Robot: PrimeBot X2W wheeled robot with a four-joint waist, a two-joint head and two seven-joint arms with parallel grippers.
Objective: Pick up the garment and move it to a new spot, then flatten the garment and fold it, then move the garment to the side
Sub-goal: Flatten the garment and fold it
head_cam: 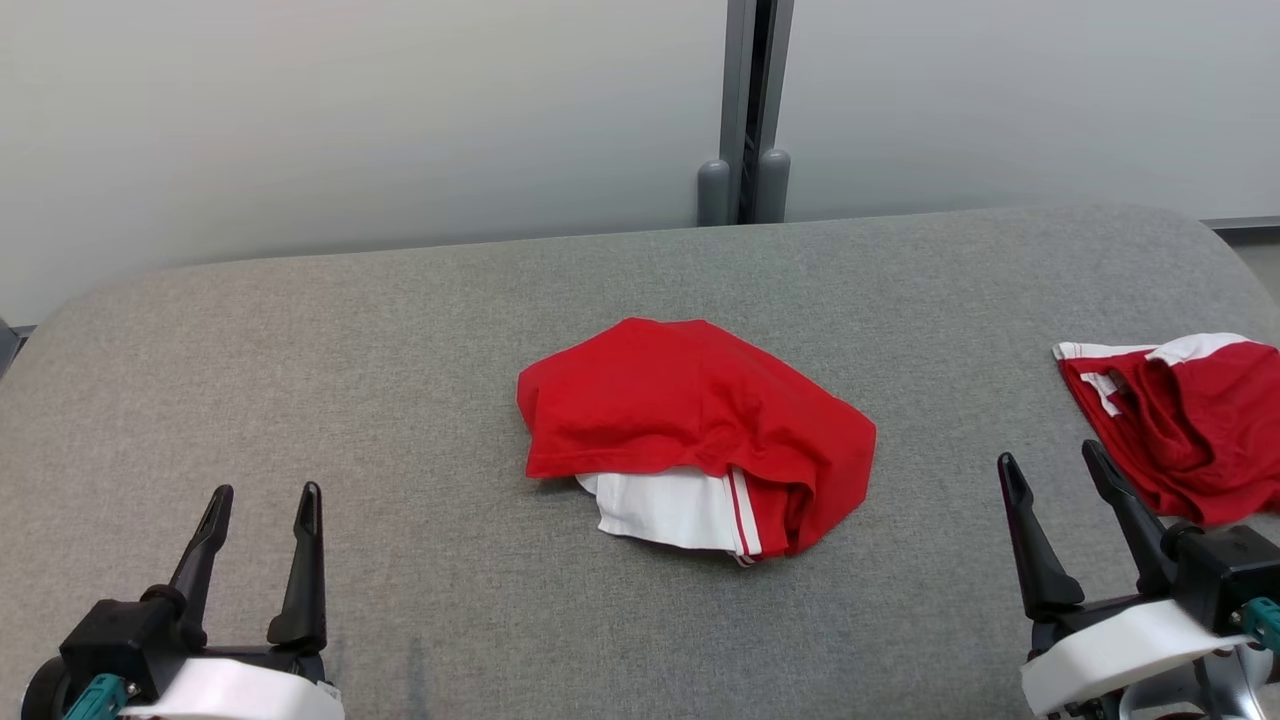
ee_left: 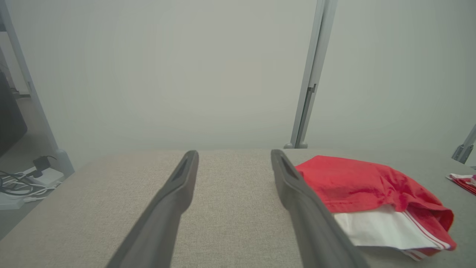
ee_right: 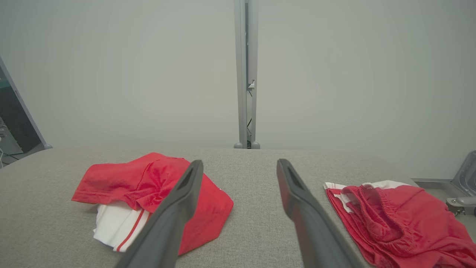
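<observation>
With left gripper [head_cam: 267, 490] and right gripper [head_cam: 1047, 453] wide and empty beside the garment [head_cam: 690, 410], I should pinch its right edge with the right gripper alone.

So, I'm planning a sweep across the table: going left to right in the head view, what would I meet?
Left gripper → crumpled red and white garment → red shorts with white trim.
</observation>
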